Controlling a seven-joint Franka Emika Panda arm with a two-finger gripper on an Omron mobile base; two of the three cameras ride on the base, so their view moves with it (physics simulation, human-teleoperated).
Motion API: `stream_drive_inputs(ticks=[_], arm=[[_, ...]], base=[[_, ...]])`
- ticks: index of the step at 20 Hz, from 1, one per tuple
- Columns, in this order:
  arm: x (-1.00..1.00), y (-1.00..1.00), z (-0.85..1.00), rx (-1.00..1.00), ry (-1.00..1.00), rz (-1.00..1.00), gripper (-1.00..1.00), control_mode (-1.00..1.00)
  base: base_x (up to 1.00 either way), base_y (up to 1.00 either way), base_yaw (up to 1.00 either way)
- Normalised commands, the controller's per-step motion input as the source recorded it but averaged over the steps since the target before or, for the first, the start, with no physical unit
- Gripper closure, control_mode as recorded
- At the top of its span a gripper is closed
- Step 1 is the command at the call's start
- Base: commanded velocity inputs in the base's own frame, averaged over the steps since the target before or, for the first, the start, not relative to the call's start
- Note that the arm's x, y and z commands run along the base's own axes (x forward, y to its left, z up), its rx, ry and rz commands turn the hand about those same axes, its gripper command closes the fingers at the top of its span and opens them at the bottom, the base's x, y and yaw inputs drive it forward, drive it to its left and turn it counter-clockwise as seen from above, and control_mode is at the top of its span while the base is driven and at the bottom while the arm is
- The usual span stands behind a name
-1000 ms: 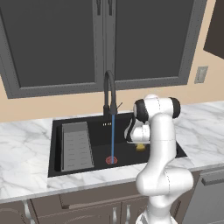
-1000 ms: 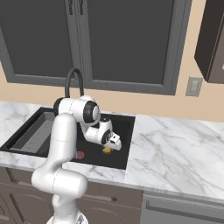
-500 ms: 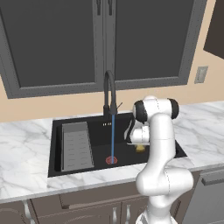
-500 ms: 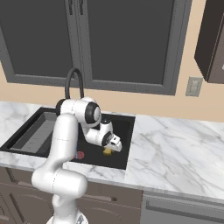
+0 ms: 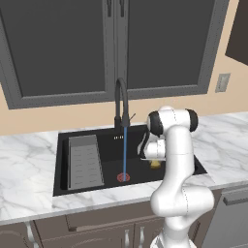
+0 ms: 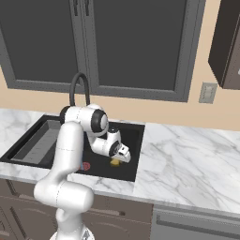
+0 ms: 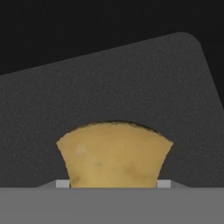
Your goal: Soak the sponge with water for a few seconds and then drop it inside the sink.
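Holding the sponge point(image 7: 114, 154) low in the right part of the sink point(image 5: 167, 170), the gripper point(image 6: 123, 157) has its jaws clamped on the block's pinched sides. The water point(image 5: 125, 150) runs from the faucet point(image 5: 120, 104) to the drain point(image 5: 123, 177), well left of the sponge, so the two are apart. The robot seems to be at either the soaking or the drop; which cannot be told. If unsoaked, the sponge must go left under the stream; otherwise the jaws only need to part.
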Motion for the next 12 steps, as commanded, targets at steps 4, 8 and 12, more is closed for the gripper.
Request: stream_drive_inputs(ticks=[4,8,12], arm=[[0.0,0.0,0.0,0.0,0.0,0.0,-1.0,-1.0],[0.0,0.0,0.07,0.0,0.0,0.0,-1.0,-1.0],[0.0,0.0,0.44,0.0,0.0,0.0,-1.0,-1.0]], base=[[0.0,0.0,0.0],[0.0,0.0,0.0],[0.0,0.0,0.0]])
